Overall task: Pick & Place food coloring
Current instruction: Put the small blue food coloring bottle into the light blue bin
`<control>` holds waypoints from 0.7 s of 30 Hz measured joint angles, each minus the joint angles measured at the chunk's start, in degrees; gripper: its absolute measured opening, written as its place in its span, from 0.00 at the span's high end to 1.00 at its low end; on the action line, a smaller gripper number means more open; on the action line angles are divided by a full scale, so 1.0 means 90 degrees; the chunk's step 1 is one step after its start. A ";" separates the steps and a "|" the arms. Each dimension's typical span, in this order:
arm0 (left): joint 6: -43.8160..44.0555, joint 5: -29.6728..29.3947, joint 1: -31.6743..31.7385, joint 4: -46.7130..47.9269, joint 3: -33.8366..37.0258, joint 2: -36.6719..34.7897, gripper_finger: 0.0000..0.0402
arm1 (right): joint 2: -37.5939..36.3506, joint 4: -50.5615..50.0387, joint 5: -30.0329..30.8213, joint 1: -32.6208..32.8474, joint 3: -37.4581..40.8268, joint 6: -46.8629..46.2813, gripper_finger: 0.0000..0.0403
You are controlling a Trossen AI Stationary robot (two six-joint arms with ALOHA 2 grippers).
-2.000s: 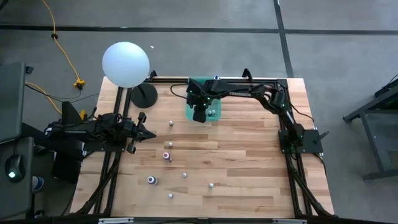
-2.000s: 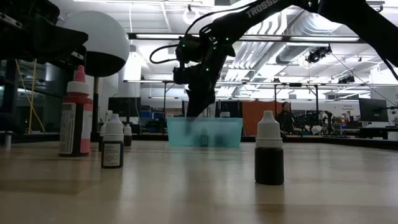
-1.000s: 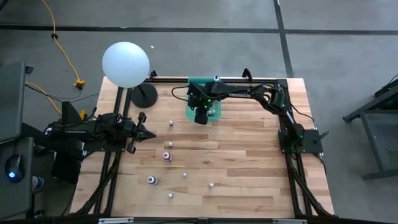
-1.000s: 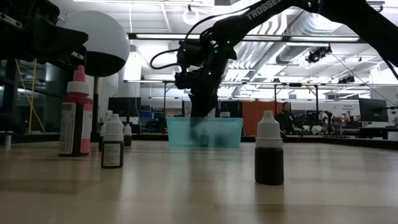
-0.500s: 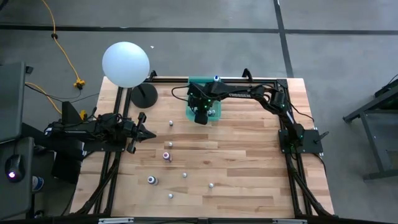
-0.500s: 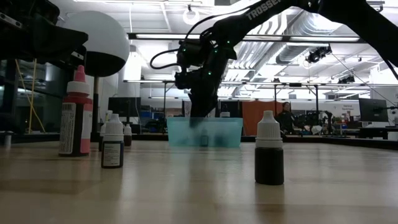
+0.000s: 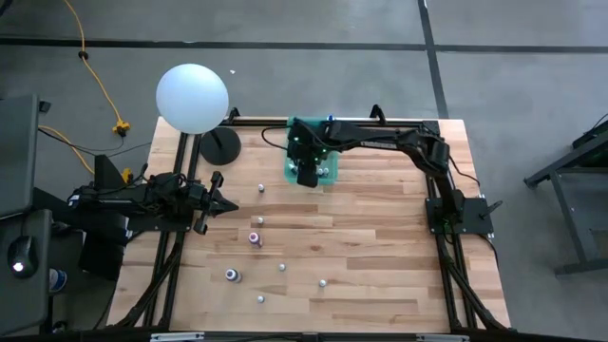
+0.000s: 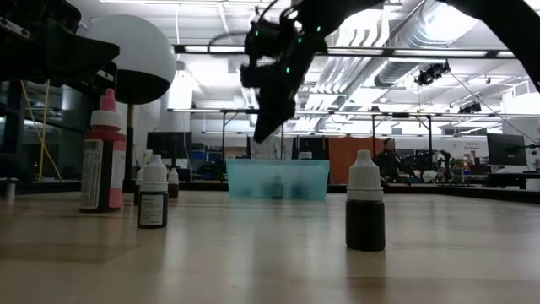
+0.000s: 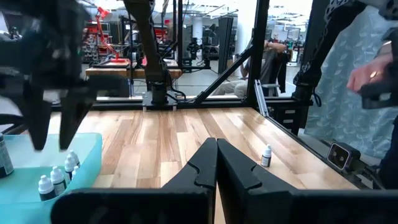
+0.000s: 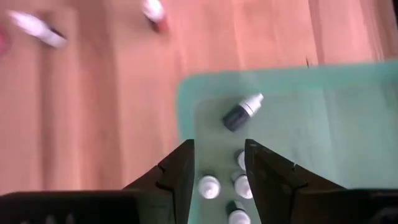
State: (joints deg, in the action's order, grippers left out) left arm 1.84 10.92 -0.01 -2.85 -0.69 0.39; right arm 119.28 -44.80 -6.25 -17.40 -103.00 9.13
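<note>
Several small food coloring bottles stand scattered on the wooden table, among them a pink one [image 7: 255, 237], a blue one [image 7: 232, 275] and white-capped ones [image 7: 323, 282]. More stand inside the teal bin [image 7: 330, 169] at the far middle, and a dark bottle [image 10: 241, 112] lies on its side on the bin's floor. My right gripper [image 10: 219, 149] hangs open above the bin [image 8: 277, 179], holding nothing. Over the table's left side, my left gripper [image 7: 228, 204] points level and is shut on nothing.
A large white ball [image 7: 192, 97] on a black round base [image 7: 220, 144] stands at the far left corner. In the low view a tall pink bottle [image 8: 103, 152] and two dark bottles [image 8: 365, 203] stand near the camera. A person's hand [image 9: 367, 68] shows beyond the table.
My right gripper has risen out of the teal bin and now hangs clear above its rim. The left arm has kept still, and the bottles on the table have not moved.
</note>
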 joint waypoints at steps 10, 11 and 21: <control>-0.0001 0.0000 -0.0002 0.0000 0.0000 0.0001 1.00 | -0.1018 -0.0039 -0.0043 0.0554 -0.0002 -0.0004 0.68; -0.0002 0.0000 0.0000 0.0000 0.0000 0.0000 1.00 | -0.1113 -0.0060 -0.0018 0.0637 -0.0002 -0.0012 0.68; -0.0002 0.0000 -0.0002 0.0000 0.0000 0.0002 1.00 | -0.1839 -0.0757 -0.0016 0.1658 -0.0005 -0.0361 0.68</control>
State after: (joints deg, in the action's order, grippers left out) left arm 1.83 10.92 -0.03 -2.85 -0.69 0.40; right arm 102.73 -51.62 -6.39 -2.48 -103.04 5.87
